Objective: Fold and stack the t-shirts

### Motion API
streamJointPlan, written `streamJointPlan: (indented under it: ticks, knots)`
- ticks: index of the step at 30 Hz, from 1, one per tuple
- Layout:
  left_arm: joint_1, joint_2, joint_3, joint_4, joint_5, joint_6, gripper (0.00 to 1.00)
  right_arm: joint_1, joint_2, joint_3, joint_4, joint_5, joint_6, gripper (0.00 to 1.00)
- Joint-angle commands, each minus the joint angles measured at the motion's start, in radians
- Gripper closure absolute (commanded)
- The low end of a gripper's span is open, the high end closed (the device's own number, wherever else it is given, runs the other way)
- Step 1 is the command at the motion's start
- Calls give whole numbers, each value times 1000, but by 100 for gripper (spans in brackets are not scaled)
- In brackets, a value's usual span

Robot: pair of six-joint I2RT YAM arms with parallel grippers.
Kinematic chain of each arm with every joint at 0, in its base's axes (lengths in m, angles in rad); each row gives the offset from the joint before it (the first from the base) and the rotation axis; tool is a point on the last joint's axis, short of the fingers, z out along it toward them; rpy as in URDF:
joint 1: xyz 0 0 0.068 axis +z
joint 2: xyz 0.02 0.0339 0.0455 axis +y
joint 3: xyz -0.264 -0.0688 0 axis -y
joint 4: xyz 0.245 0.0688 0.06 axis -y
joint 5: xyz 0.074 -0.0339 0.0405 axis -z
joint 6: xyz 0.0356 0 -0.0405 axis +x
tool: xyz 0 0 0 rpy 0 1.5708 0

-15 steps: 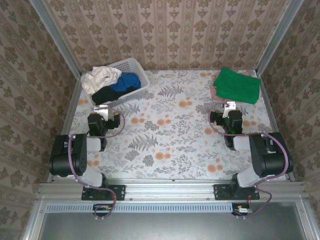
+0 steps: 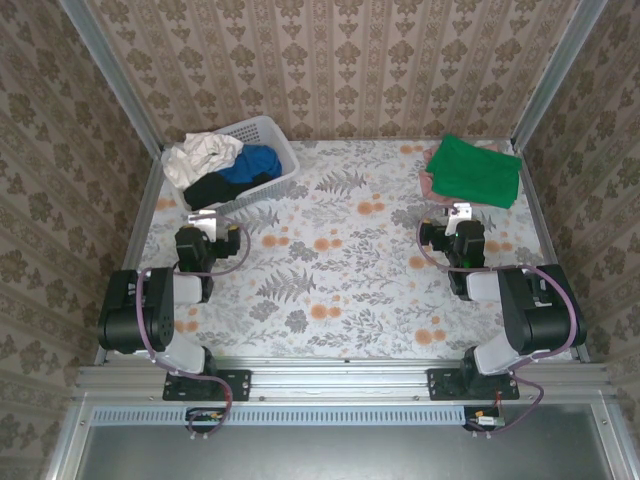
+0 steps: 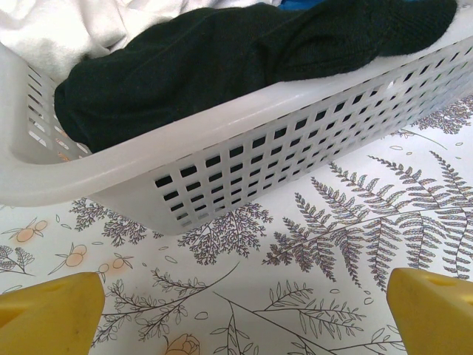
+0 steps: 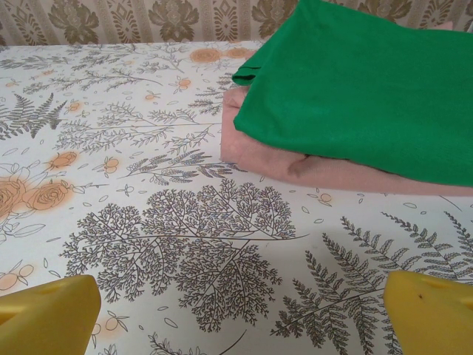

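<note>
The white plastic lattice basket (image 2: 268, 182) at the far left of the floral-printed table (image 2: 340, 260) hides much of its load. A rumpled cream t-shirt (image 2: 200, 155) spills over its left end. A blue t-shirt (image 2: 255, 162) is half buried in the middle. A black t-shirt (image 2: 210, 190) slumps along the near wall. From the left wrist camera the black one lies right on the rim, the cream one is cut off by the top edge, and the blue one is a mere sliver up there. Whether anything more lies underneath them I cannot tell.

At the far right corner a folded bright green t-shirt (image 2: 472, 170) sits on top of a folded pale pink t-shirt (image 2: 426, 183). The green one covers most of the pink, which peeks out along the near and left edges.

Counted up, that is five shirts, three loose in the basket and two stacked. There is one basket and there are two arms.

The left gripper (image 3: 238, 314) hangs just in front of the basket's near wall with its jaws spread wide and nothing between them. Its yellow fingertips (image 3: 48, 314) are cropped by the bottom corners of its wrist view. The right gripper (image 4: 240, 314) faces the stack from a little way off, likewise spread wide and holding nothing. Its yellow fingertips (image 4: 432, 314) are clipped the same way, with bare tablecloth between them.
</note>
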Motion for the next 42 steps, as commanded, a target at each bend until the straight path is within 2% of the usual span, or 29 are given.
streamJointPlan:
  ticks: [1,22,24,26,28,30,31,33,34,35,37,38,40,42]
  knots:
    - [4,0,19,9,17,7,0,-5,3,8,10,-19,-5,0]
    - [6,0,21,7,22,4,0,-5,2,6,13,-16,-3,0]
    - [5,-10,22,2,5,6,0,-3,-27,32,-56,6,3,0]
    - [-25,-88,37,-95,-47,20,0,12,-114,96,-245,22,-8,0]
    - [-82,-223,87,-305,-147,21,0,16,-209,170,-414,-17,-5,0]
    - [-115,-352,176,-545,-209,-80,0,16,-282,212,-497,-100,47,0]
    - [-116,-407,225,-644,-202,-174,0,16,-313,229,-533,-120,118,0]
    - [-108,-478,310,-804,-173,-354,0,12,-353,256,-641,-40,331,0]
    - [-102,-496,332,-825,-134,-419,0,5,-365,255,-672,0,429,0]
    - [-91,-491,350,-811,-44,-441,0,-10,-369,260,-689,-57,470,0]
    - [-104,-421,418,-819,112,-413,0,-18,-347,287,-668,-291,399,0]
    - [-136,-366,507,-895,121,-377,0,-3,-329,321,-703,-337,381,0]
    - [-222,-234,658,-1023,94,-212,0,27,-300,366,-759,-348,375,0]
    - [-297,-113,784,-1125,-17,-71,0,42,-278,385,-783,-367,365,0]
